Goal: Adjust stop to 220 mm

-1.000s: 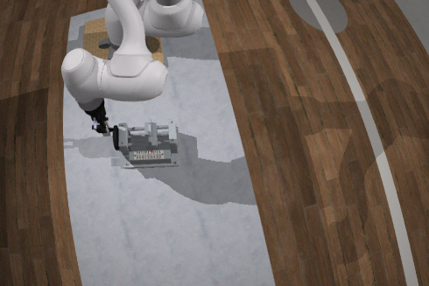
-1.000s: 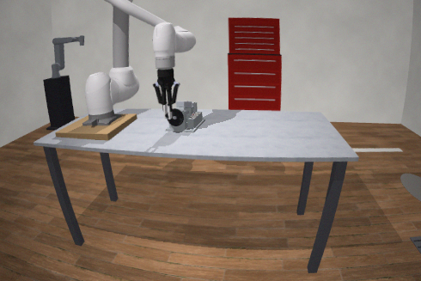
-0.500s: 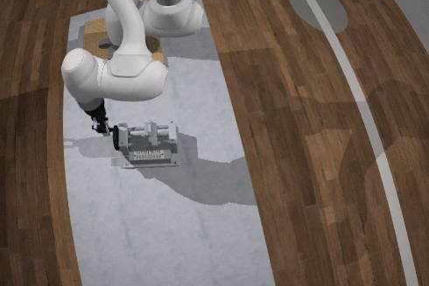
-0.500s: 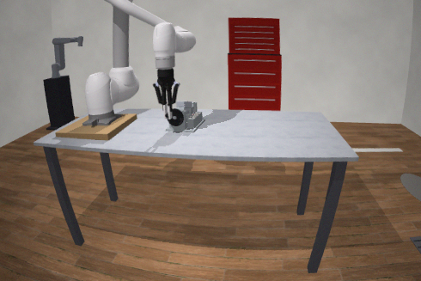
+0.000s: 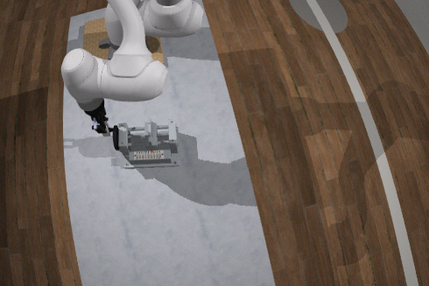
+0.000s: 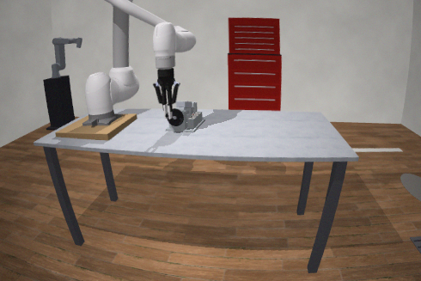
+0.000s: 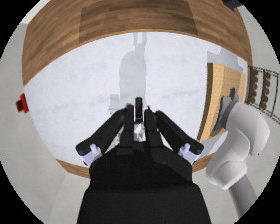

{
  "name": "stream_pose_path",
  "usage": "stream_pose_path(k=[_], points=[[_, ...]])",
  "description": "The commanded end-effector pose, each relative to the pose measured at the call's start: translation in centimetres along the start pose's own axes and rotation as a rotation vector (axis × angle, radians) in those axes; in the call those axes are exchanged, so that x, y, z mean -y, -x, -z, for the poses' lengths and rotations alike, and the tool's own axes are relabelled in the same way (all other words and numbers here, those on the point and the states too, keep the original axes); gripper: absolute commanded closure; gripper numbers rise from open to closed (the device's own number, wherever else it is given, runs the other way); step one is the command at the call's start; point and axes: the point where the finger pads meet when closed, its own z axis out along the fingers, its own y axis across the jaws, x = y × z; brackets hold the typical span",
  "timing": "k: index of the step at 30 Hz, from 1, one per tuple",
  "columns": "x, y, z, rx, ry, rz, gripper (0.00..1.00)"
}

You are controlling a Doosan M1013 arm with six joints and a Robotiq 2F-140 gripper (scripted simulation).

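Note:
A small grey stop fixture (image 5: 151, 145) (image 6: 191, 119) stands on the grey table (image 5: 166, 235) (image 6: 258, 132). It has a scale strip with a red mark (image 5: 151, 153) on its front and a black handwheel (image 5: 116, 137) (image 6: 174, 121) at its left end. My gripper (image 5: 104, 129) (image 6: 168, 112) (image 7: 138, 103) comes down from above at the wheel's left side and is shut on the handwheel's small handle, which shows light between the fingertips in the wrist view. The stop block (image 5: 153, 129) sits on the rails near the fixture's middle.
The arm's base stands on a wooden plate (image 6: 96, 127) (image 5: 94, 34) at the table's left end. A red tool cabinet (image 6: 254, 64) stands behind the table. A black stand with a grey camera arm (image 6: 59, 89) is at the far left.

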Motion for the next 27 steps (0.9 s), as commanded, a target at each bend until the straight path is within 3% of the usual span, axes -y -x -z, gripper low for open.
stream_pose_path(k=[1, 27], points=[[0.1, 0.0, 0.1, 0.0, -0.002, 0.0, 0.96], [1.1, 0.0, 0.6, 0.0, -0.002, 0.0, 0.96]])
